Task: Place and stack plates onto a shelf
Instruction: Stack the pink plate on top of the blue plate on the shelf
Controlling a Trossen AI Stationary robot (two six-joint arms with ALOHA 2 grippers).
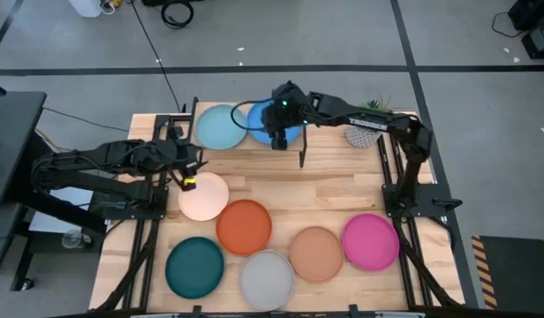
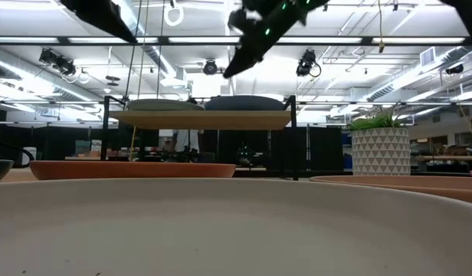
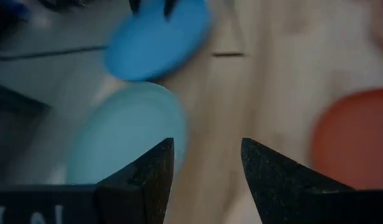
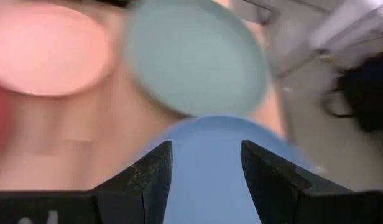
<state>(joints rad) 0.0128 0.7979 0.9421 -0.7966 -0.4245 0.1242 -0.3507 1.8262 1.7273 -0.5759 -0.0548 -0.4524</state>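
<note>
Shelf (image 1: 254, 143) at worktop (image 1: 343, 190) far edge, pale board on thin black legs; pale blue plate (image 1: 221, 126) and blue plate (image 1: 274, 122) lying side by side on top, edges touching or nearly so. Six plates on the worktop: cream plate (image 1: 204, 196), orange plate (image 1: 244, 226), dark teal plate (image 1: 194, 267), grey plate (image 1: 267, 279), salmon plate (image 1: 316, 253), magenta plate (image 1: 371, 241). Right gripper (image 1: 278, 141) above the blue plate's near edge, fingers spread, nothing between them; in the right wrist view the blue plate (image 4: 210, 149) fills the gap, the pale blue plate (image 4: 198, 56) beyond. Left gripper (image 1: 189, 181) over the cream plate's far rim, jaws apart and empty, yellow marking at the tip. Step in hand, by judgement: blue plate just set down, dark teal or orange plate next for pickup. Recommended: lift right gripper straight up to avoid dragging the blue plate; bring the left down over the next plate's rim, pinch squarely, keep the plate level, centre it over a shelved plate before release. White patterned planter (image 1: 367, 132) with greenery beside the shelf, partly under the right arm. Not determinable: contact between the left fingers and the cream plate; exact overlap of the two shelved plates; low view foreground blocked by a pale plate rim.
</note>
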